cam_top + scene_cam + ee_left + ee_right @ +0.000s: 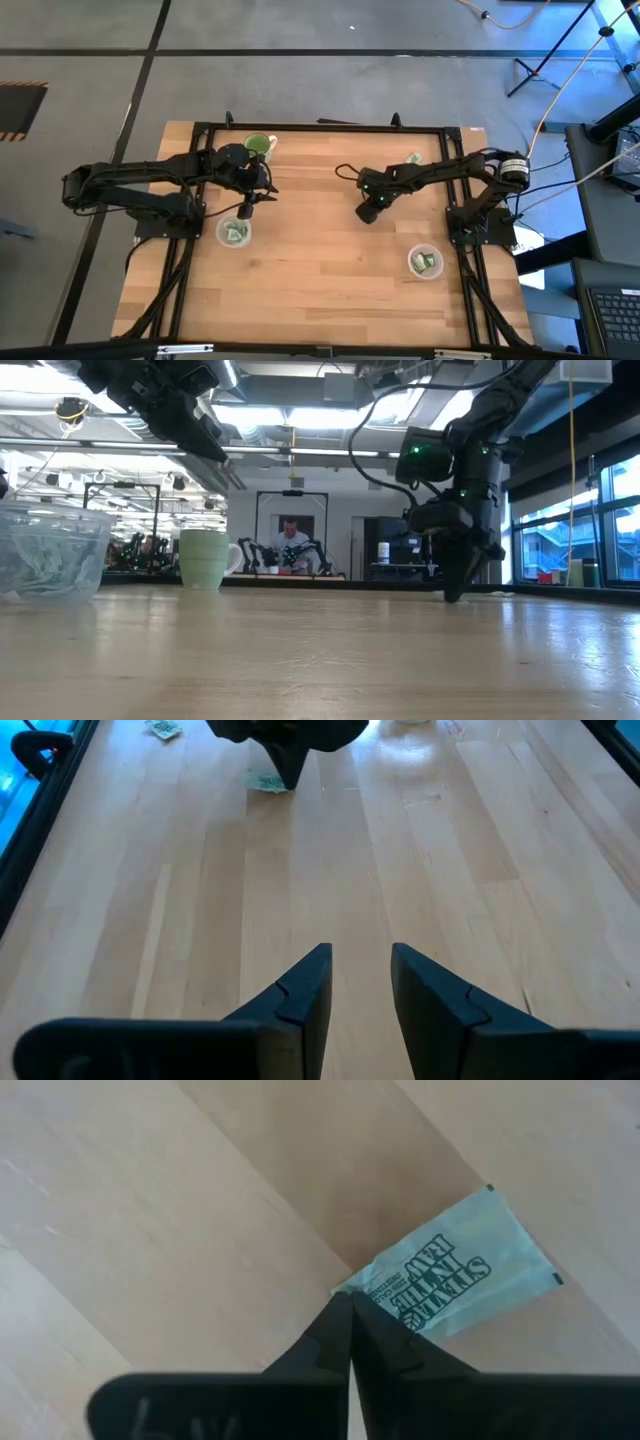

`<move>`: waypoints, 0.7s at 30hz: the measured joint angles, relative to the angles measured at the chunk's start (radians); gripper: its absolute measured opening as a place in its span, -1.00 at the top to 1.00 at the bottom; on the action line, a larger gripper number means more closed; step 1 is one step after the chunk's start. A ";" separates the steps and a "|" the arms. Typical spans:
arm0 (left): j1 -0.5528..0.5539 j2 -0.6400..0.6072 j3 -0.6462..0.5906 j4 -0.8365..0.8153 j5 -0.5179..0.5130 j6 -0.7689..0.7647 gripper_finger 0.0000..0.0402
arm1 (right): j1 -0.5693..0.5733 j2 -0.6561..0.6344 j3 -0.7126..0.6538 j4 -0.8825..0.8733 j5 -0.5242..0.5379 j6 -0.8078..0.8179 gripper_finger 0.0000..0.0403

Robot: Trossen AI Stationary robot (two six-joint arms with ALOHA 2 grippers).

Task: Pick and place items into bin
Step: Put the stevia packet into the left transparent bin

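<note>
A: Where's your right gripper (352, 1342)?

B: Down at the tabletop (320, 270) near the middle, tips pressed together on the edge of a green-and-white packet (455, 1270). The packet lies flat on the wood — I've pinched one corner at most, maybe only pushed against it; can't tell from this angle.

A: So how do you do it right?

B: Lift slowly and check the wrapper comes up w/ me. It's shiny and thin, so a corner pinch could slip. If it slides, I'd reopen, shift over the packet's middle and close again. Then carry to a clear bin (425, 262) — the one on my side already has packets in it.

A: Left gripper (360, 985)?

B: Raised above the table on the left side, fingers a narrow gap apart, holding nothing. Its own bin (235, 233) sits just below it, the light-green mug (258, 146) beyond.

A: More to pick?

B: At least one other packet (414, 159) near the far edge.
</note>
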 joint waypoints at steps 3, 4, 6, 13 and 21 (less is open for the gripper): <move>0.000 0.000 0.000 0.000 0.000 0.000 0.50 | 0.002 0.000 0.000 0.008 0.001 -0.001 0.95; 0.000 0.000 0.000 0.000 0.000 0.000 0.50 | 0.002 0.000 0.000 0.008 0.001 -0.001 0.95; 0.000 0.000 0.000 0.000 0.000 0.000 0.50 | 0.002 0.000 0.000 0.007 0.001 -0.005 0.95; 0.000 0.000 0.000 0.000 0.000 -0.016 0.50 | 0.001 -0.001 0.000 0.009 0.005 -0.043 0.95; -0.010 0.088 0.000 0.124 -0.027 0.045 0.50 | 0.004 -0.001 -0.001 0.049 -0.011 -0.358 0.95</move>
